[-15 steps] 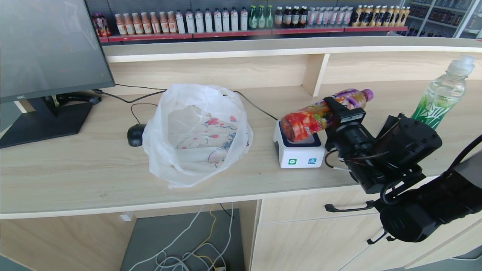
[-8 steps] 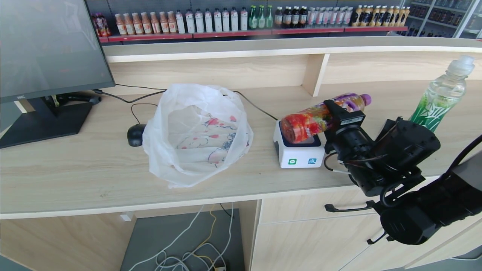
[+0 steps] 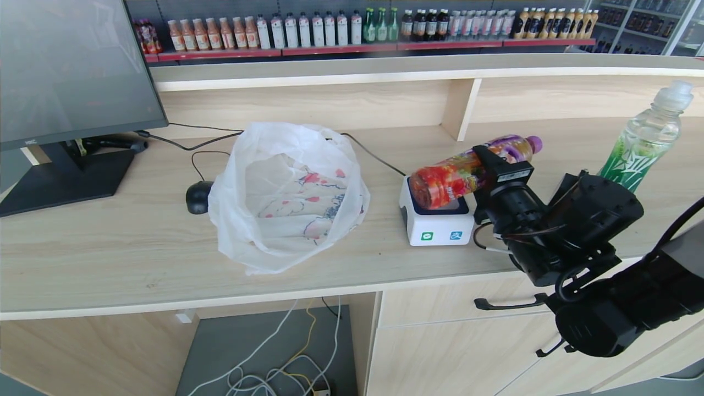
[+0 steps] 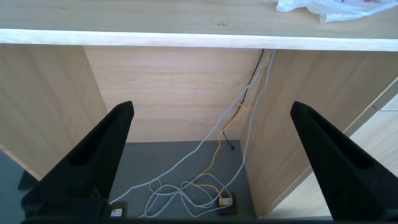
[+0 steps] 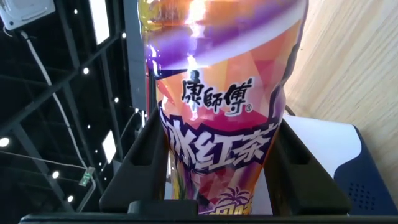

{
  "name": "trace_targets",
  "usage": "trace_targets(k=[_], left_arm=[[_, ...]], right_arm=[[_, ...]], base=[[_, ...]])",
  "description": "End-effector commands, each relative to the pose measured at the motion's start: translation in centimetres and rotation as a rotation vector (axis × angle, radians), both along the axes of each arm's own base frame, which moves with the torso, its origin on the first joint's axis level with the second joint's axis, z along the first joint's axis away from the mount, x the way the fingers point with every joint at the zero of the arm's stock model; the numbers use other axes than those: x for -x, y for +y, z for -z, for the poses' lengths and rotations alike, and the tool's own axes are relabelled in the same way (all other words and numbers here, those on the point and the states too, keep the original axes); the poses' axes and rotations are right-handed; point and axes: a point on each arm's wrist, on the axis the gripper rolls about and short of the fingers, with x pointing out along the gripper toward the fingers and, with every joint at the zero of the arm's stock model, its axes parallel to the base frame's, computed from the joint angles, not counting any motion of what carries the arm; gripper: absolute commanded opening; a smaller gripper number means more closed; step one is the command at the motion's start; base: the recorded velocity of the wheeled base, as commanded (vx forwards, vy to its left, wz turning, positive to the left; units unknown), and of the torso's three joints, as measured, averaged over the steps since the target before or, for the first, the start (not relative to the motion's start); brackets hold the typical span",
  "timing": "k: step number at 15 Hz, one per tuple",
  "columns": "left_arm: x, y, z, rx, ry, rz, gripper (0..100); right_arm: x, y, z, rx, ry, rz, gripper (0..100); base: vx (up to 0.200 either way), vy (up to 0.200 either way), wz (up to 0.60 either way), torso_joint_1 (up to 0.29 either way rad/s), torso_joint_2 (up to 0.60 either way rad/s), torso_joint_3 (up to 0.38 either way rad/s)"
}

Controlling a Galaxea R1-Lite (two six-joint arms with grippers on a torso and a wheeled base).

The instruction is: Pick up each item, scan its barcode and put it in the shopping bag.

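My right gripper (image 3: 487, 165) is shut on a fruit-tea bottle (image 3: 467, 169) with a purple cap and a red-orange label, held on its side just above the white barcode scanner (image 3: 435, 220). The right wrist view has the bottle (image 5: 224, 118) between the two black fingers (image 5: 140, 168), with the scanner (image 5: 329, 162) behind it. The white shopping bag (image 3: 289, 192) stands open on the counter to the scanner's left, with patterned packaging inside. A green-labelled water bottle (image 3: 644, 137) stands upright at the far right. My left gripper (image 4: 208, 162) hangs open below the counter edge, holding nothing.
A monitor (image 3: 71, 71) on a black stand sits at the left, with a black mouse (image 3: 197, 197) and cables beside the bag. A raised wooden shelf (image 3: 385, 74) runs behind the counter. Loose cables (image 4: 205, 180) lie on the floor under the counter.
The right gripper has lowered the fruit-tea bottle slightly toward the scanner. Since half a second ago it has barely moved.
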Motion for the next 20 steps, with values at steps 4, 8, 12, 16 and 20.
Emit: trace_targets(k=[4,8,12,16,20], left_arm=[[0.0,0.0,0.0,0.0,-0.001,0.0,100],[0.0,0.0,0.0,0.0,-0.001,0.0,100],[0.0,0.0,0.0,0.0,-0.001,0.0,100],[0.0,0.0,0.0,0.0,-0.001,0.0,100],[0.0,0.0,0.0,0.0,-0.001,0.0,100]], right_arm=[[2.3,0.9,-2.6,-0.032,-0.071,-0.051,0],[5.7,2.3,-4.5,-0.011,-0.125,-0.122,0],[10.5,4.5,-7.3,0.162,-0.286,-0.191,0],[12.8,4.1,-6.9,0.36,-0.383,-0.24,0],[13.9,3.5,-6.0,0.698,-0.569,-0.204,0]], base=[[0.0,0.0,0.0,0.0,0.0,0.0],[0.0,0.0,0.0,0.0,0.0,0.0],[0.0,0.0,0.0,0.0,0.0,0.0],[0.0,0.0,0.0,0.0,0.0,0.0],[0.0,0.0,0.0,0.0,0.0,0.0]])
